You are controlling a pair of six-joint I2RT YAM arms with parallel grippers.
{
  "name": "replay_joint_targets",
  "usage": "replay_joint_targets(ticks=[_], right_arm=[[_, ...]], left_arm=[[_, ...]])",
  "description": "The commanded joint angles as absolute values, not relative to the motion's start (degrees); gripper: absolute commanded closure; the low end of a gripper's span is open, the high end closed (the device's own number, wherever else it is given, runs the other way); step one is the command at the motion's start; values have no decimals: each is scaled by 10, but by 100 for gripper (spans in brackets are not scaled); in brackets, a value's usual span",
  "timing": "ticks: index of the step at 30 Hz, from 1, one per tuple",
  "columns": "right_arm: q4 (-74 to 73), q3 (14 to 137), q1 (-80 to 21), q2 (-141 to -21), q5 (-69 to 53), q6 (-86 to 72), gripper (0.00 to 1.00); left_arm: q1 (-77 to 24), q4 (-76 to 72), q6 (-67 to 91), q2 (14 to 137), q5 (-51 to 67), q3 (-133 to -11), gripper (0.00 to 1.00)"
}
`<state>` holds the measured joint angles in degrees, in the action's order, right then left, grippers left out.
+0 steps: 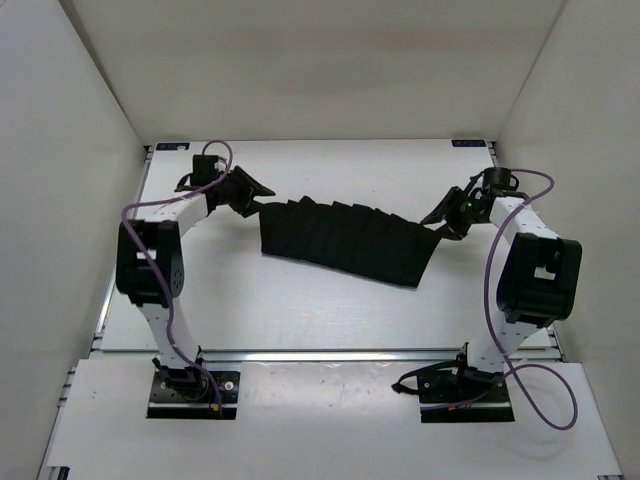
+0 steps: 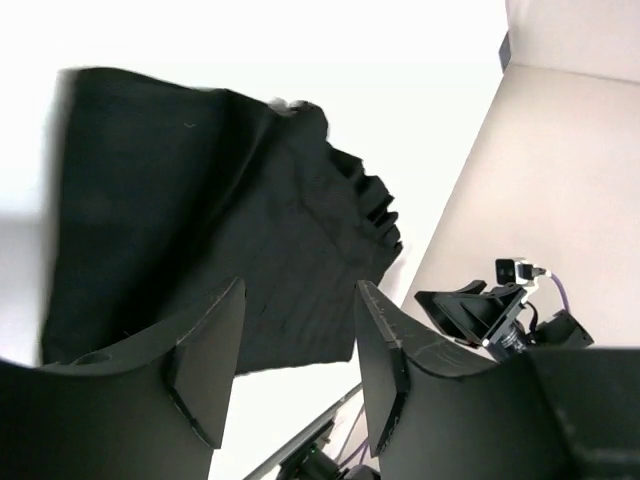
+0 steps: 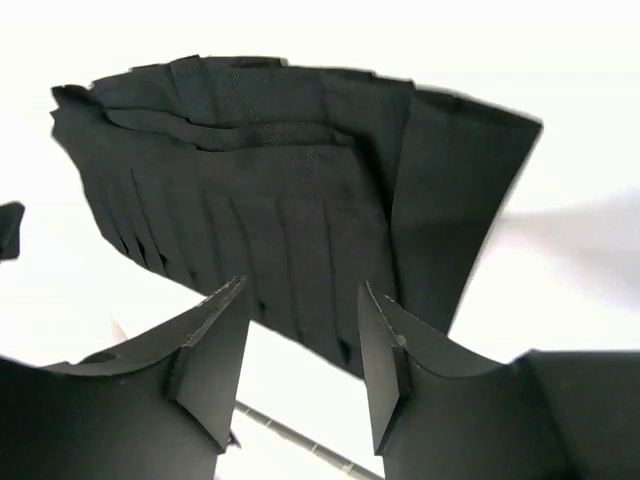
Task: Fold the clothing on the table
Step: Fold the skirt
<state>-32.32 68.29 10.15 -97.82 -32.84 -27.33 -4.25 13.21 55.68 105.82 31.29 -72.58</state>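
Left gripper point(image 2: 300, 292) and right gripper point(image 3: 302, 290) are partly open and empty at the left and right ends of the clothing point(image 1: 345, 242), which lies spread on the table point(image 1: 300, 310).

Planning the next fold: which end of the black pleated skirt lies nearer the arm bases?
The end beside the right tool: the skirt slants, so its corner there reaches closer to the front rail.

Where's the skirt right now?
Top view: the skirt lies across the middle of the table, its ends next to the left claw and the right claw.
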Motion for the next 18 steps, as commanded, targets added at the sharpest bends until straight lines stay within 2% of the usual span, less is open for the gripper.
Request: replay_joint_targets(ticks=[1,5,10,13,18], right_arm=[[-302,692,91,-948,-321,-269,56],[-265,599,82,-865,-283,-288,54],[-220,469,86,-788,-285,-367,51],[-164,376,66,-719,-265,-452,50],[-105,262,24,-627,-207,-556,50]], left_arm=[[-42,79,548,1074,395,-760,42],[-46,162,473,1047,329,-738,43],[-81,228,389,980,193,-671,40],[-102,238,370,957,116,-632,39],[-132,221,379,953,63,-582,36]])
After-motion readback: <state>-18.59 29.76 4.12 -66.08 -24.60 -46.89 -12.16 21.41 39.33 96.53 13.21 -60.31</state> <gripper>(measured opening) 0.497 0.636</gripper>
